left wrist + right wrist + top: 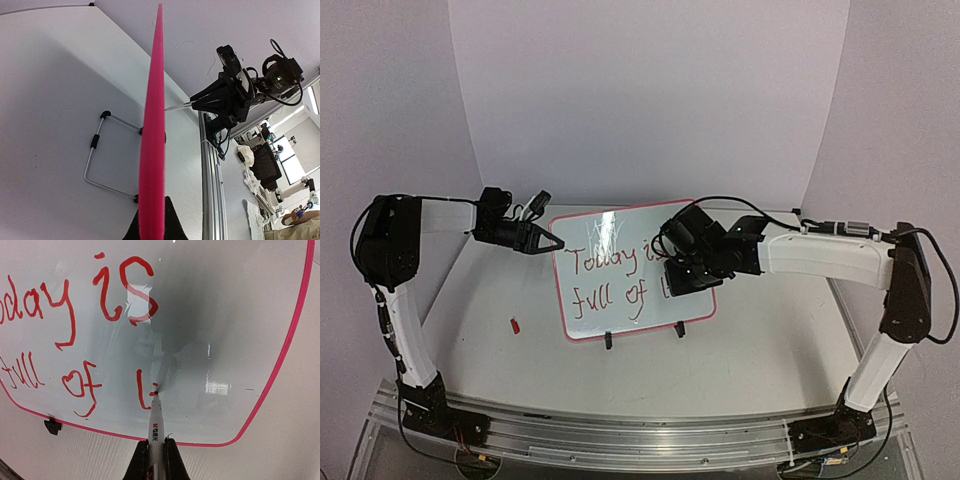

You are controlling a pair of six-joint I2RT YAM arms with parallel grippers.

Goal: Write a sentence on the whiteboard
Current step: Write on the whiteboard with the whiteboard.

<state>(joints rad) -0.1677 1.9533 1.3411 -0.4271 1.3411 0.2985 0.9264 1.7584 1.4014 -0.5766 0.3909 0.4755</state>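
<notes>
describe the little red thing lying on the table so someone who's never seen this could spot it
Start at the whiteboard, pink-framed with red writing, standing mid-table. Look left of its lower left corner, on the bare white table: the small red piece, perhaps a marker cap, lies there alone. It is the only loose red item off the board.

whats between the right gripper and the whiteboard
A slim white marker pen, clamped in the right gripper, spans the gap; its tip touches the glossy white pink-framed whiteboard, shown in the right wrist view.
</notes>
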